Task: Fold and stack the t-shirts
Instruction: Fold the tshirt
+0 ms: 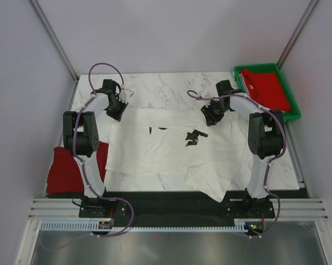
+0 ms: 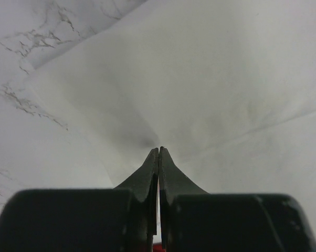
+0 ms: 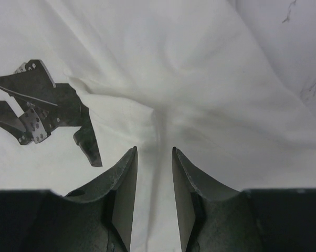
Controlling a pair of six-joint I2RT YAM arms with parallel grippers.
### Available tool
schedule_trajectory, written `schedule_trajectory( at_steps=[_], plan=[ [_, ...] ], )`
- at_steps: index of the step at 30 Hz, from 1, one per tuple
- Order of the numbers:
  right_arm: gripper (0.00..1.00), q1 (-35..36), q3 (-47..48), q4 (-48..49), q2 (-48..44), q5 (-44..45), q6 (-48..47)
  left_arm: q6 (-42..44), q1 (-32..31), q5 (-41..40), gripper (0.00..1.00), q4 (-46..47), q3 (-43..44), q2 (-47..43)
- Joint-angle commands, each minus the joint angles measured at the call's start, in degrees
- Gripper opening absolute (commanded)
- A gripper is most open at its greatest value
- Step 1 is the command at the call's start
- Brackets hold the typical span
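A white t-shirt with a small dark chest print lies spread on the marble table. My left gripper is at its far left corner. In the left wrist view that gripper is shut, and creases in the white cloth run to its tips. My right gripper stands at the shirt's far right part. In the right wrist view it is open, with a ridge of white cloth between the fingers and the print to their left.
A green tray at the far right holds a red t-shirt. Another red t-shirt lies at the table's left edge, beside the left arm. The white shirt's lower sleeve hangs over the near edge.
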Motion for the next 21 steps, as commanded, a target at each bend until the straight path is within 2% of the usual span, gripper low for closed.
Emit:
schedule_trajectory(
  at_steps=[1, 14, 15, 18, 21],
  plan=[
    [0.41, 0.22, 5.23, -1.52, 1.50, -4.08, -1.24, -2.13, 0.39, 1.37, 0.02, -1.36, -0.59, -0.93],
    [0.39, 0.57, 8.31, -4.60, 6.95, -7.42, -2.91, -2.13, 0.39, 0.32, 0.02, -1.27, -2.18, -1.54],
    [0.31, 0.66, 8.49, -4.60, 7.21, -7.86, -2.91, -2.21, 0.39, 0.14, 0.02, -1.27, -2.26, -1.63],
    [0.18, 0.66, 8.93, -4.69, 7.04, -8.13, -2.82, -1.86, 0.39, -0.30, 0.02, -1.19, -2.97, -2.33],
    [0.10, 1.10, 7.09, -4.86, 4.76, -7.69, -3.34, -1.69, 0.39, -0.30, 0.02, -0.84, -3.76, -3.21]
  ],
)
